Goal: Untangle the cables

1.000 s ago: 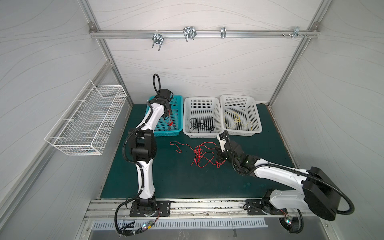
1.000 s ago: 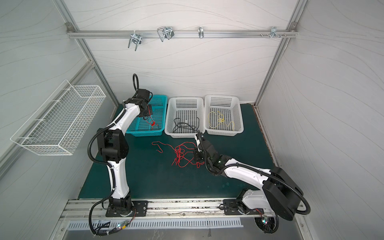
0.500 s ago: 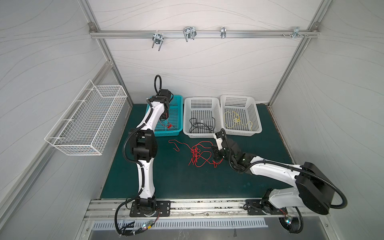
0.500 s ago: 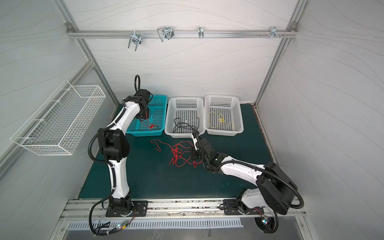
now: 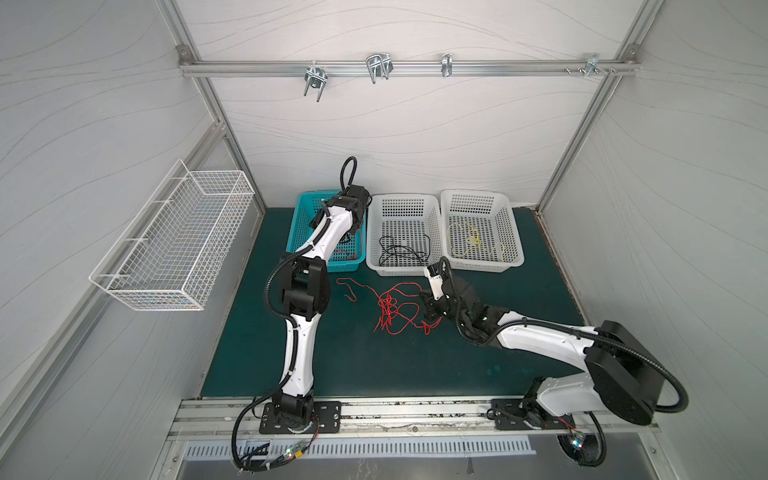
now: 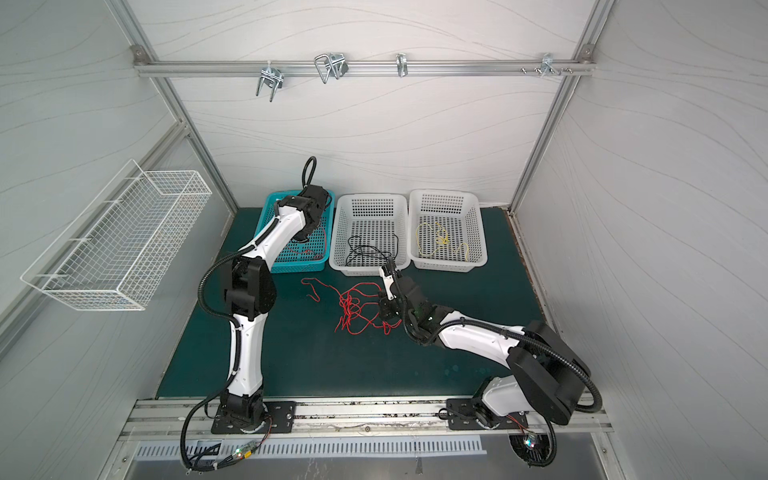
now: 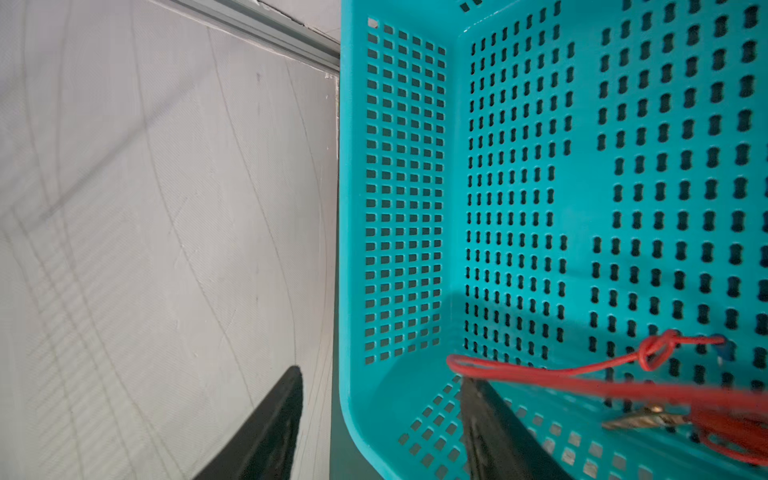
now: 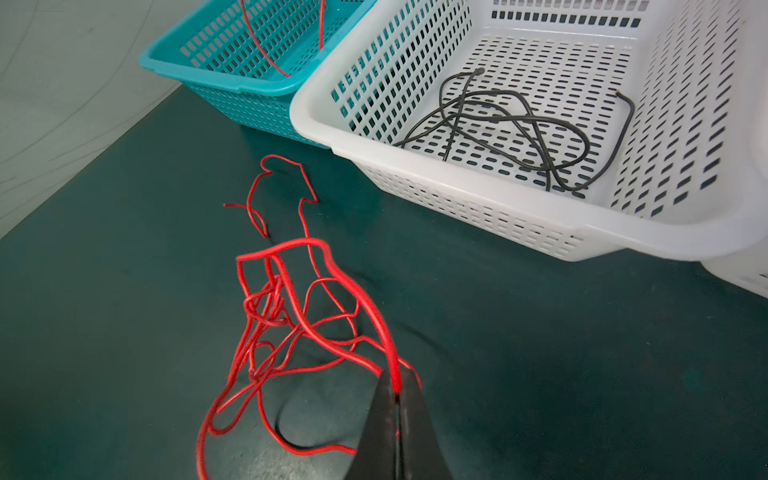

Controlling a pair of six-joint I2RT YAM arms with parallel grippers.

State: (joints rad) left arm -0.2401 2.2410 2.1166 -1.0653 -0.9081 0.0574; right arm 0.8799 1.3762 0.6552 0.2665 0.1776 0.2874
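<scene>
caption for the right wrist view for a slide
Right gripper shut on a strand of the tangled red cable beside the white basket holding a black cable.

White-panelled cell floored with a dark green mat

The space is enclosed by pale walls (image 5: 395, 137) marked with faint wavy lines and framed in aluminium profiles (image 5: 582, 137). A horizontal rail (image 5: 498, 68) carrying metal hooks (image 5: 378, 68) is fixed across the back wall. A white wire basket (image 5: 174, 241) is mounted on the left wall, and the floor is covered by a green mat (image 5: 374, 365). Everything is evenly lit.
</scene>
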